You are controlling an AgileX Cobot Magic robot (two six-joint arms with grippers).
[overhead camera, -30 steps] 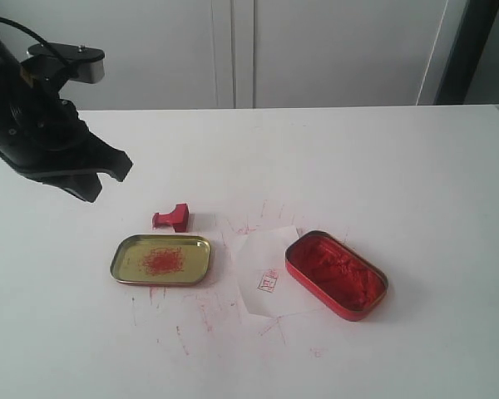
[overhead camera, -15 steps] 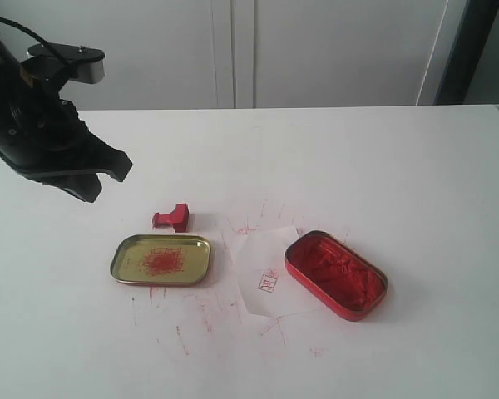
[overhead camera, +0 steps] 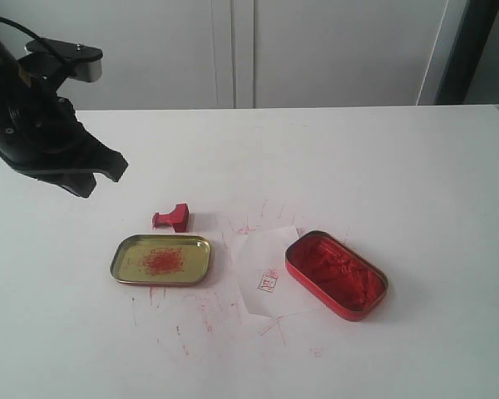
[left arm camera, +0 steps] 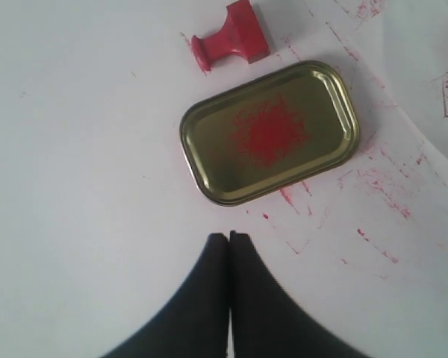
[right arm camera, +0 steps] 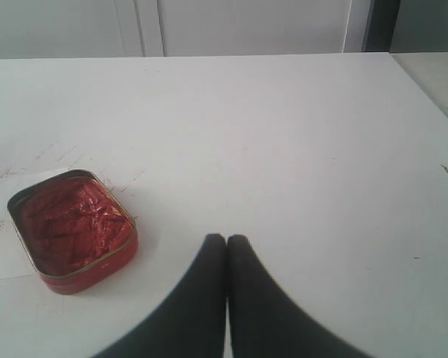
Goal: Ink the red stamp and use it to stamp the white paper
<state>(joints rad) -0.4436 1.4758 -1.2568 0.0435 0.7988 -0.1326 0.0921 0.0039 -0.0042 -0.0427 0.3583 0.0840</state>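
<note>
The left tool [left arm camera: 228,239] has its fingers pressed together and holds nothing. It hangs above the desk [overhead camera: 399,166], off the near side of the gold tray [overhead camera: 160,258]. Since half a second ago the left arm has drifted slightly up and away from the tray; nothing on the desk has moved.

The stamp [overhead camera: 172,218] lies on its side on the desk, just beside the tray's far edge and well apart from both tools. The paper [overhead camera: 262,270] lies flat between the tray and the red tin [overhead camera: 336,275], with the tin at its edge and a small red square print on it.

The right tool [right arm camera: 225,239] is also closed and empty, over bare desk near the tin.
</note>
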